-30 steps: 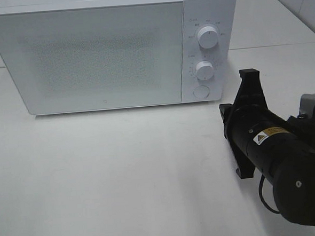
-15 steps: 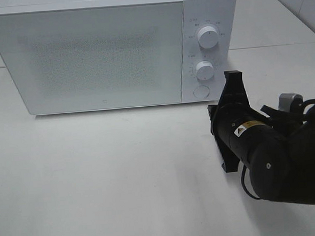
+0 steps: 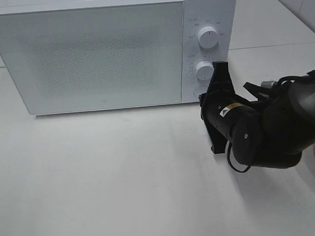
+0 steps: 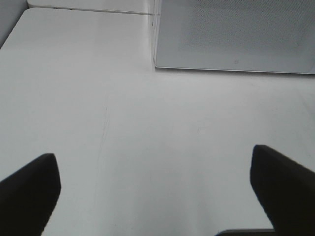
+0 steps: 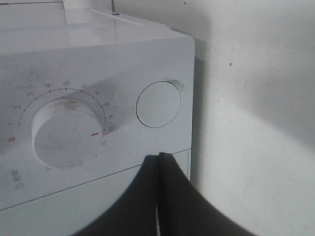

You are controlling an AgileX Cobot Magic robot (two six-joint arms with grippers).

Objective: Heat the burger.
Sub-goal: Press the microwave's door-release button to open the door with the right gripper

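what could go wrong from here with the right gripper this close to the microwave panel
1. The shut right gripper sits close to both the round flat white button and the white timer dial. A slightly off push may nudge the dial instead of the button.
2. The white microwave oven stands on a smooth white table, so a hard press might slide it backward.

lower dial [image 5: 66,132]: numerals 0, 2, 3, 4, 5 | right arm [image 3: 276,135] sticker [image 3: 224,112]: yellow warning sign, text illegible
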